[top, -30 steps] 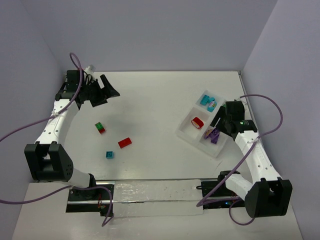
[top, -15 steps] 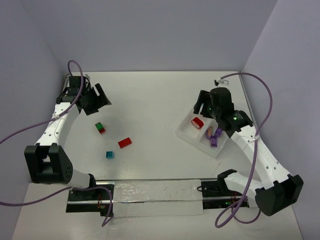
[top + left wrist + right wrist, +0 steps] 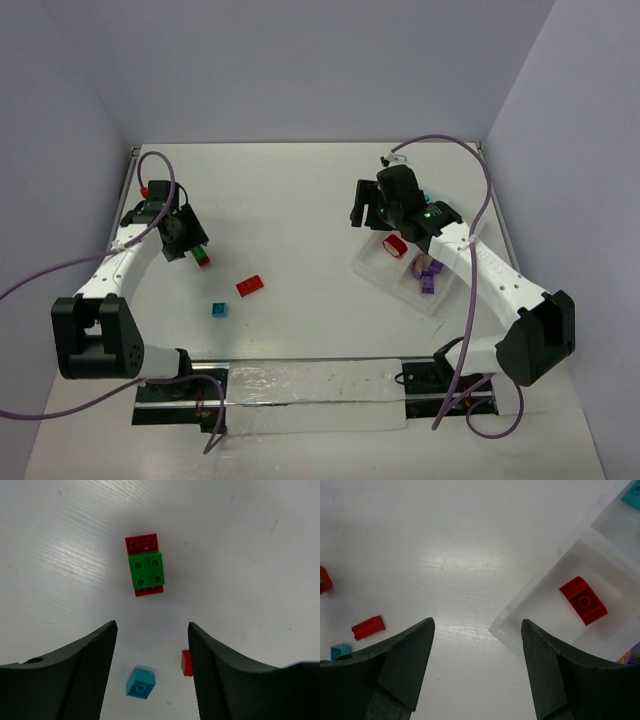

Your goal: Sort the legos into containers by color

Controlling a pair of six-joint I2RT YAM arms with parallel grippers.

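Hovering over the left side of the desk [image 3: 250,555], my left jaws stand open and empty above a green brick [image 3: 146,569] stacked on a red brick [image 3: 142,542]. My right jaws, also open and empty, hang beside the tray [image 3: 535,587] on the right. The bricks look light, hard and slick. I would pinch the green one across its flat sides; both may lift together.

green plastic brick [image 3: 146,569] on a red plastic brick [image 3: 142,542] ahead of the left gripper [image 3: 152,625], teal plastic brick [image 3: 140,682] down between its fingers [image 3: 75,680], white plastic tray [image 3: 545,575] right of the right gripper [image 3: 477,621], curved red plastic brick [image 3: 583,600] inside it
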